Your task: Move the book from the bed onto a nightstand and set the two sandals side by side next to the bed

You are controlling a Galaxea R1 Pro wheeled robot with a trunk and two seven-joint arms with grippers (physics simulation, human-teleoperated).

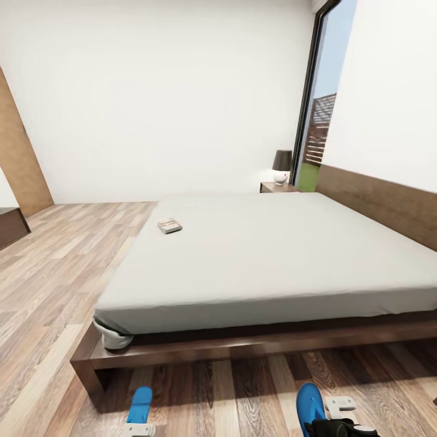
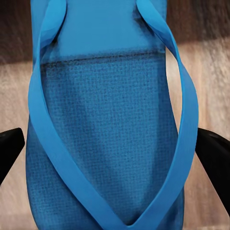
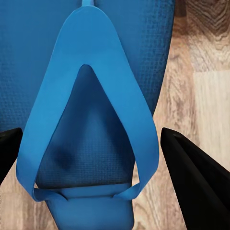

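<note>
Near edge of my head view: left gripper [image 1: 138, 430] sits at the left sandal [image 1: 140, 405], right gripper [image 1: 340, 425] at the right sandal [image 1: 310, 405], both low over the plank floor [image 1: 54, 291] just in front of the bed [image 1: 273, 261]. On the wrist cams, each gripper has its black fingers [image 2: 9, 148] [image 3: 196, 172] spread either side of a sandal [image 2: 110, 134] [image 3: 91, 96]; contact, can't tell. The sandals are well apart. The book [image 1: 170, 226] lies on the mattress, far left. The nightstand [image 1: 278, 187] with lamp [image 1: 281, 166] is at the far corner.
</note>
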